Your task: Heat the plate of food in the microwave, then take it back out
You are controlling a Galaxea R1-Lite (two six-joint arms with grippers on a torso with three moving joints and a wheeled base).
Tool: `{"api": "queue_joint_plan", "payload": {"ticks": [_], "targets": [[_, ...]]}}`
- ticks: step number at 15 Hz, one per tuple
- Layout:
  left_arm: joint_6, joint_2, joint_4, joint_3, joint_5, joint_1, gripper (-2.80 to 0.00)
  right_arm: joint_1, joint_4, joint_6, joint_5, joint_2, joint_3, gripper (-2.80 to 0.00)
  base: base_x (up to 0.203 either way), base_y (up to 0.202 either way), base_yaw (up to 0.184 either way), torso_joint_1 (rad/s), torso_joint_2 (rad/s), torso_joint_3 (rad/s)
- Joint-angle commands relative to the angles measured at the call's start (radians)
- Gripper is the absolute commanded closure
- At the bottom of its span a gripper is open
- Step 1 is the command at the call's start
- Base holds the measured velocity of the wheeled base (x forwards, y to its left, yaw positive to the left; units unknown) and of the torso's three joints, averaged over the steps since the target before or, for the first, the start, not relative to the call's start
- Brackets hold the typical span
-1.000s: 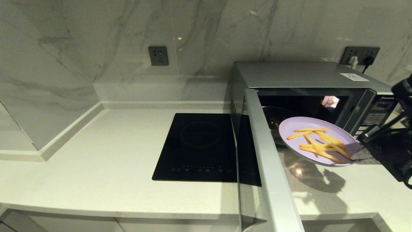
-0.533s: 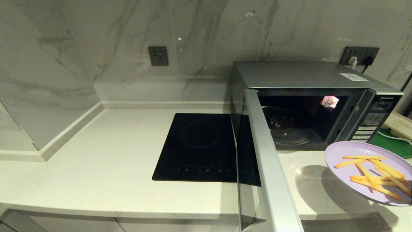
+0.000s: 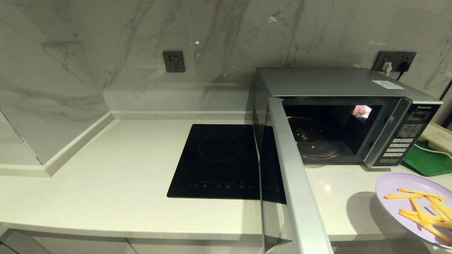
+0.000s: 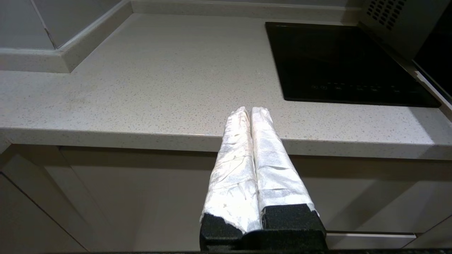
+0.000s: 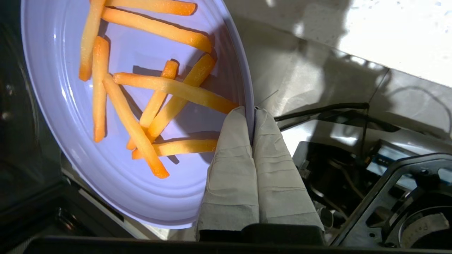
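The plate (image 3: 392, 190) of fries (image 5: 141, 102) is in my right gripper (image 5: 253, 113), which is clamped on its rim, one finger above and one below. It hangs at the counter's front right corner, partly past the front edge, well apart from the microwave (image 3: 332, 84). The plate is out of the oven, so I judge the task near its end; what remains is to set the plate flat on the counter (image 3: 123, 169) and let go. Whether the heating ran I cannot tell.

The microwave door (image 3: 293, 183) stands wide open, swung out over the front edge, and the glass turntable (image 3: 310, 139) inside is bare. That door is the main thing in the way to the plate's left. A green tray (image 3: 425, 162) lies behind the plate, beside the button panel. The black hob (image 3: 219, 158) sits left of the microwave. My left gripper (image 4: 250, 113) is pressed shut on nothing, parked out in front of the counter's edge, higher than its top.
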Motion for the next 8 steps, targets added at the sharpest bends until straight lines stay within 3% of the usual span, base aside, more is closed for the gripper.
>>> {"api": "queue_joint_plan", "payload": {"ticks": [1, 8], "targets": [[-0.001, 0.0, 0.0, 0.0, 0.0, 0.0, 0.0, -0.011, -0.026, 0.043, -0.002, 0.026, 0.024, 0.0, 0.0, 0.0, 0.0, 0.0, 0.0, 0.0], [-0.002, 0.0, 0.0, 0.0, 0.0, 0.0, 0.0, -0.062, -0.155, 0.137, -0.07, 0.178, 0.02, 0.0, 0.0, 0.0, 0.0, 0.0, 0.0, 0.0]]}}
